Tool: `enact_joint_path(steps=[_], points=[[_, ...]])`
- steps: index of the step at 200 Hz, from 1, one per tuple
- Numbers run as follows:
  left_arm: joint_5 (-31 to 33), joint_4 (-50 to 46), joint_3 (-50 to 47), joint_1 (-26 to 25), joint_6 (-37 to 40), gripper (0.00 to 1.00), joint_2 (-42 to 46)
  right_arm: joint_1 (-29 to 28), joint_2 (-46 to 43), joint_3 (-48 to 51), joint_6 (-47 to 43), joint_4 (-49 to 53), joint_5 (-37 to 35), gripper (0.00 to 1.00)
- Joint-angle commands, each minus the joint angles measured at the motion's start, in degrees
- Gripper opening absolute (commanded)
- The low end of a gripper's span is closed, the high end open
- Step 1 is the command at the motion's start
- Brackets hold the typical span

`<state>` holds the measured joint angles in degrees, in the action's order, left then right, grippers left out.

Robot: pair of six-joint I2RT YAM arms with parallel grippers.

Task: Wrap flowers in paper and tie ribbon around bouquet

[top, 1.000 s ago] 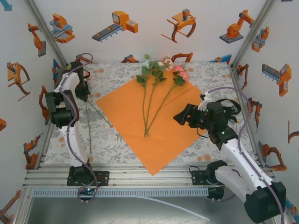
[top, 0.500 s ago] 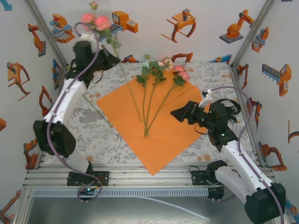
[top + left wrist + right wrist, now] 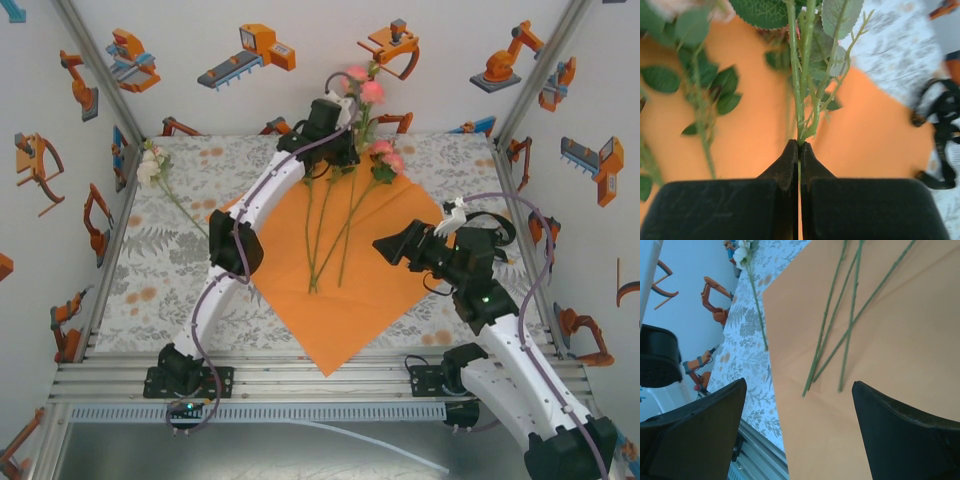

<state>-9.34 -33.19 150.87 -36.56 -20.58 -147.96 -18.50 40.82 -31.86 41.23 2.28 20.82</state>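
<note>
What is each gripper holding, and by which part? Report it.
Left gripper: shut on one pink flower, pinching its green stem just below the leaves. Right gripper: open, holding nothing.

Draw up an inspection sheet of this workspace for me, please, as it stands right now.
Surface: floral tablecloth, flat.
Job's things: orange paper spread flat; three flowers lying on it; white flower on the cloth, far left; ribbon bunched on the cloth.
Clutter: nothing seen.
Grippers: left gripper shut on the stem of a pink flower; right gripper open above the paper.
Cables: cables run along both arms.
Surroundings: white walls with robot stickers.
</note>
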Motion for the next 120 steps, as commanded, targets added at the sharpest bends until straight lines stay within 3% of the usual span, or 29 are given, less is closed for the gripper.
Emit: enact_joint_path(steps=[1,29,55,92,120], points=[[4.0,1.1,-4.8,2.3,2.3,0.0,2.4,0.3,1.0,0.2,-1.1,-0.4,-1.8,0.78],[1.4,-3.9,7.4,2.1,1.9,0.0,-6.7,0.3,3.4,0.0,-0.2,-2.2,-0.6,0.78],[-0.8,3.1,2.5,1.8,-0.4,0.0,-7.1,0.3,3.5,0.6,0.0,-2.3,-0.9,0.78],[-2.0,7.4,2.7,1.1,-1.6,0.08,-9.2,0.3,3.4,0.9,-0.2,-1.8,-1.7,0.78],[-1.8,8.9,2.6,1.1,-2.9,0.19,-9.7,0.3,3.8,0.5,0.0,-1.9,-1.8,0.78]])
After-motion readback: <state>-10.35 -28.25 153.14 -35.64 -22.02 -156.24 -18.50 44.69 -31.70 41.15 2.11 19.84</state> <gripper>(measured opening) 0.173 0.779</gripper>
